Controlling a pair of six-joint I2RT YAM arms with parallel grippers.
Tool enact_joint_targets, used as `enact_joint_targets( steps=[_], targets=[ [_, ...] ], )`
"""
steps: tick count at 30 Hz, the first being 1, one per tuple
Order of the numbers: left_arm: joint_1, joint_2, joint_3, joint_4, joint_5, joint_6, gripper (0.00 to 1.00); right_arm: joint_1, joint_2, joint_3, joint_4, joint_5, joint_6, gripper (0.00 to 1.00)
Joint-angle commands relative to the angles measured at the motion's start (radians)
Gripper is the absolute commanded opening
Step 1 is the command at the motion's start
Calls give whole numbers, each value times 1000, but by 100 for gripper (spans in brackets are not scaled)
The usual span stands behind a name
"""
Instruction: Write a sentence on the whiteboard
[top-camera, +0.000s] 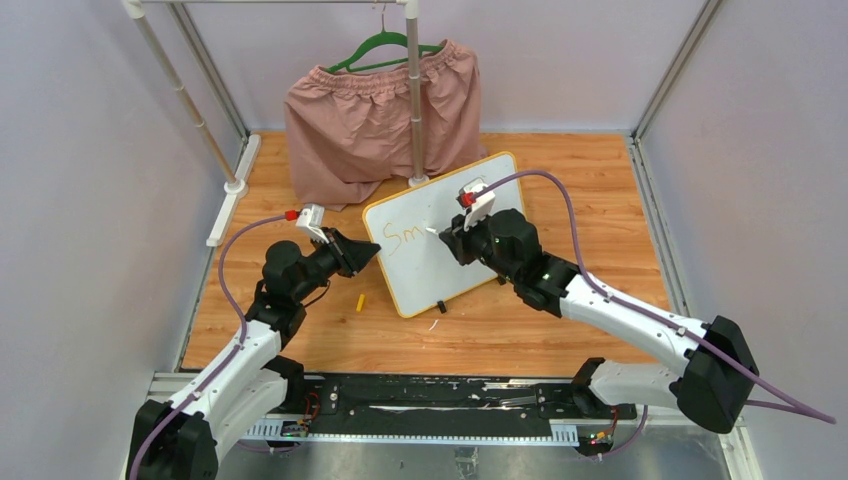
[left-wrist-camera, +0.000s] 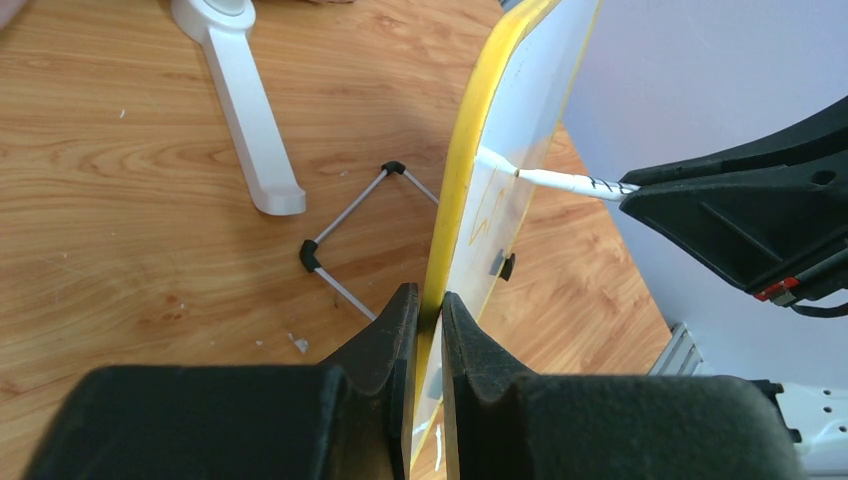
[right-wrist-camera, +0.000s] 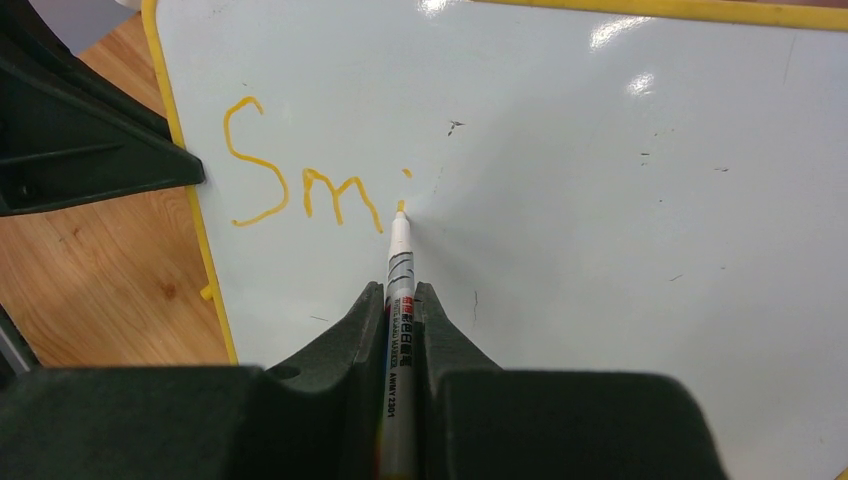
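The whiteboard (top-camera: 440, 255) with its yellow frame stands tilted on the wooden floor in front of the pink shorts. My left gripper (top-camera: 374, 252) is shut on its left edge; the left wrist view shows the yellow frame (left-wrist-camera: 452, 215) pinched between my fingers. My right gripper (top-camera: 447, 238) is shut on a white marker (right-wrist-camera: 400, 290) whose orange tip touches the board face (right-wrist-camera: 600, 200). The sentence (right-wrist-camera: 305, 180) reads "Sm" plus a dot and the start of an "i" stroke, in orange. It also shows in the top view (top-camera: 403, 238).
Pink shorts (top-camera: 375, 120) hang on a green hanger from a white rack, whose foot (left-wrist-camera: 245, 110) lies left of the board. The board's wire stand (left-wrist-camera: 350, 225) rests behind it. A small yellow cap (top-camera: 361, 300) lies on the floor near the board's left corner.
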Motion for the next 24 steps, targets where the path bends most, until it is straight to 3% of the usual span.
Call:
enact_joint_targets(
  steps=[1, 12, 24],
  targets=[
    [2, -19, -9, 15, 16, 7, 0, -9, -17, -24, -28, 16, 18, 0],
    [2, -17, -8, 14, 18, 7, 0, -9, -45, -35, -43, 18, 25, 0],
    [2, -15, -8, 13, 19, 7, 0, -30, -52, 111, -64, 27, -14, 0]
  ],
)
